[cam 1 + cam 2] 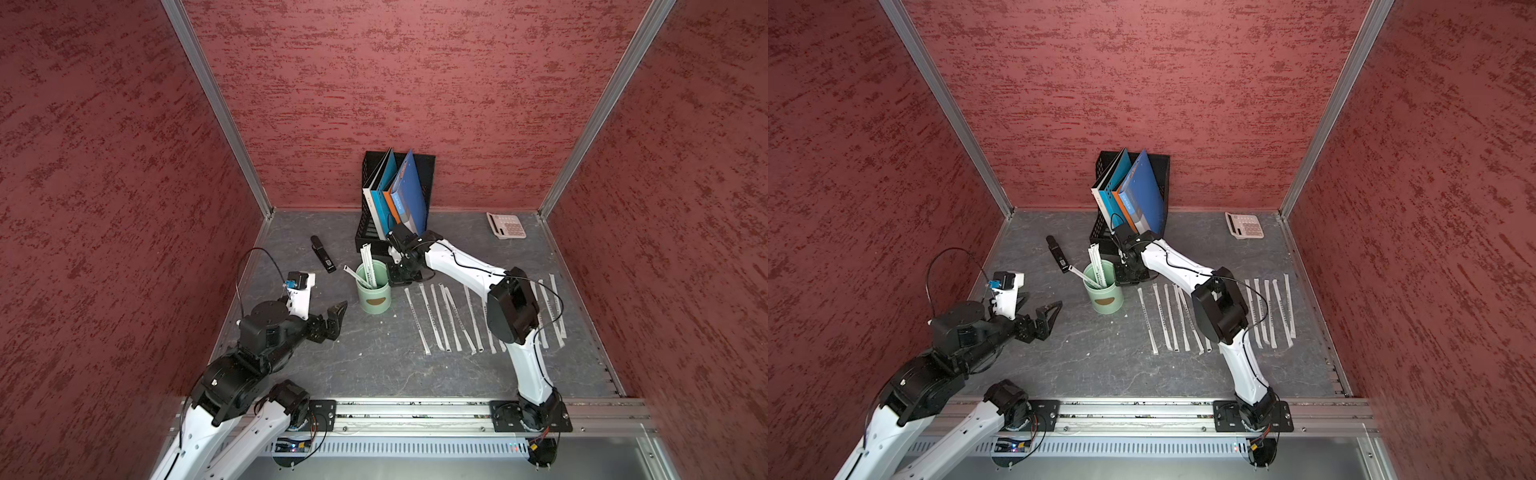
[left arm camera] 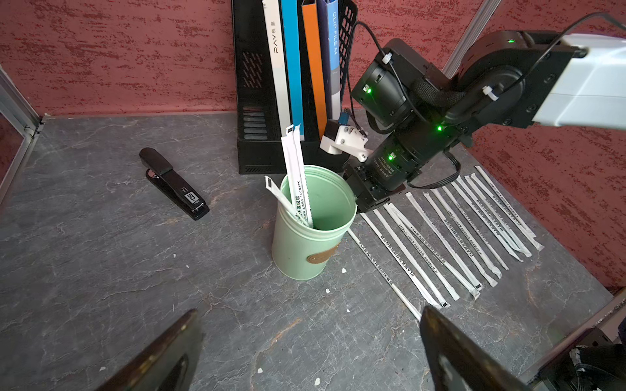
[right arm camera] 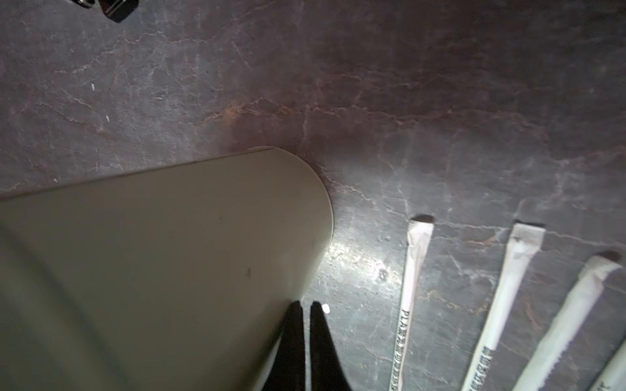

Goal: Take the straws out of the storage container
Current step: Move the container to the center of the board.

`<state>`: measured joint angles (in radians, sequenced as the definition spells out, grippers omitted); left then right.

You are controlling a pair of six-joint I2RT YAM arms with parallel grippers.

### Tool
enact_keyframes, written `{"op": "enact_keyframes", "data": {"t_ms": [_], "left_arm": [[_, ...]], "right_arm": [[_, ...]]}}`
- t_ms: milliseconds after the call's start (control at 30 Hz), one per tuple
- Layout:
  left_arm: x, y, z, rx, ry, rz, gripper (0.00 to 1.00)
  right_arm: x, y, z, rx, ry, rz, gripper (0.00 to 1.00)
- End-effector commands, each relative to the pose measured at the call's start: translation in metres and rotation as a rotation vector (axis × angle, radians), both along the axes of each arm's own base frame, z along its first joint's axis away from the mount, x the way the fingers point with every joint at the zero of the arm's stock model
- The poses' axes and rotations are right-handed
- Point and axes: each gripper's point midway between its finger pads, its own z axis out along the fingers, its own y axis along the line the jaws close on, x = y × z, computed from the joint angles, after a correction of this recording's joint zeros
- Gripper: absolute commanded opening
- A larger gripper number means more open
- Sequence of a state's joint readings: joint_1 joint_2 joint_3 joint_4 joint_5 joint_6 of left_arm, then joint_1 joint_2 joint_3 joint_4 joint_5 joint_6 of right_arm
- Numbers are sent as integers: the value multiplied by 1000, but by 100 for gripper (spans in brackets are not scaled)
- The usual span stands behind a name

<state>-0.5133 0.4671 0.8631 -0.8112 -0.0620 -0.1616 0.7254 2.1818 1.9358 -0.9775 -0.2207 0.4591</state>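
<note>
The storage container (image 1: 373, 297) (image 1: 1106, 297) (image 2: 311, 237) is a mint-green cup standing upright mid-table. Three straws (image 1: 368, 266) (image 1: 1096, 264) (image 2: 296, 176) in white wrappers stick out of it, one leaning left. Several more straws (image 1: 440, 320) (image 1: 1171, 318) (image 2: 457, 230) (image 3: 410, 287) lie in a row on the table to its right. My right gripper (image 1: 397, 280) (image 1: 1127, 278) (image 3: 304, 304) is shut with nothing in it, low beside the cup's wall (image 3: 152, 270) on its far right side. My left gripper (image 1: 324, 305) (image 1: 1038, 303) (image 2: 310, 313) hangs wide open to the cup's left, apart from it.
A black stapler (image 1: 323, 254) (image 2: 174, 184) lies behind and left of the cup. A black mesh file rack (image 1: 395, 195) (image 2: 257, 101) with folders stands at the back wall just behind my right wrist. A calculator (image 1: 506, 225) sits at the back right. Red walls close three sides.
</note>
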Motion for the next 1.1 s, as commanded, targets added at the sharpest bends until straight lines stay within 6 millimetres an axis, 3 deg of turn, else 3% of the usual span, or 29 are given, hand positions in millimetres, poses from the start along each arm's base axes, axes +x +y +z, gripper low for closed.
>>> {"op": "enact_keyframes", "data": {"t_ms": [0,100,267,400,500,567,733,867,1067], "left_arm": [[0,3,1,-4,-13,13,99],[-1,5,2,-4,-20,24,99],[-1,12,5,-4,-38,57,99],[-3,19,9,-8,-59,85,99],[-4,23,10,-12,-70,101,99],[-4,25,11,-14,-75,111,99],[-5,30,14,-21,-90,135,100],[-7,34,17,-27,-103,149,99],[-8,35,18,-34,-114,154,99]], "right_arm": [[-3,10,6,7,-9,-5,0],[2,-3,26,-32,-95,-43,1],[4,-23,103,-6,-327,-40,12],[-15,-29,164,55,-481,51,20],[-39,-13,191,152,-536,202,25],[-51,1,193,175,-560,304,29],[-61,37,168,149,-590,468,32],[-61,65,147,154,-600,532,35],[-55,90,124,128,-590,555,35]]}}
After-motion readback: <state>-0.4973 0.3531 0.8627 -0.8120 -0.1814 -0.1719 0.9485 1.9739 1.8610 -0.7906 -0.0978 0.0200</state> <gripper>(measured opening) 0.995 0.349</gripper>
